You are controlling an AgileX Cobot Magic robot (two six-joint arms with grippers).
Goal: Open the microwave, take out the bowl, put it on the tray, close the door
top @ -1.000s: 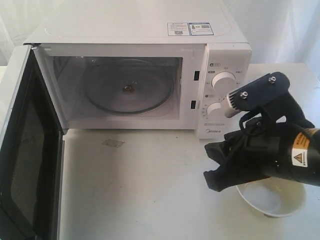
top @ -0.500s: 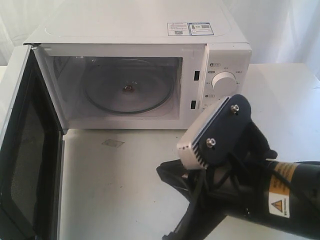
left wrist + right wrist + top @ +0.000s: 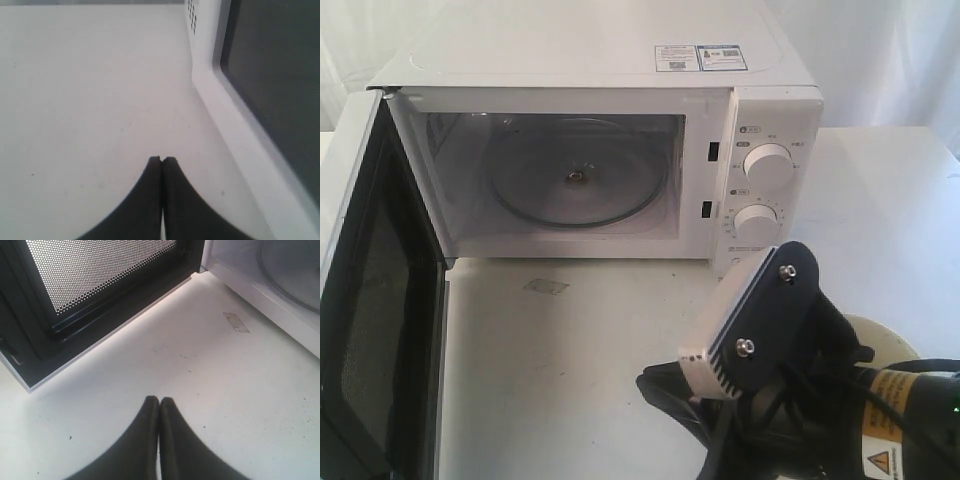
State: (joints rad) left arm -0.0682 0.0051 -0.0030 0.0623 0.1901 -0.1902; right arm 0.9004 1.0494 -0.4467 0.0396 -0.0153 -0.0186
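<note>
Right gripper (image 3: 159,401): fingers pressed together on nothing, held low over the bare table (image 3: 235,390) and aimed toward the black mesh inner face of the door (image 3: 100,275). Its arm fills the near right of the scene. Behind it shows a crescent of the cream bowl (image 3: 892,338), outside the oven, nearer the viewer than the control panel and well apart from the cavity. The arm hides what the bowl sits on. No tray can be made out, so whether the placing is complete cannot be told.

Left gripper (image 3: 161,160): likewise clenched and empty, low over the table, just beside the door's outer face with its dark window. This station on the outer side of the open leaf would suit a push to shut it, and closed fingers would give a firm, blunt tip for that.

Microwave (image 3: 590,60): the door stands wide open to the left, hinged at the cavity's left edge. The cavity holds only the clear glass turntable plate (image 3: 575,178), and nothing rests on it. Judged stage: the bowl is out, and closing the door is the step left.
</note>
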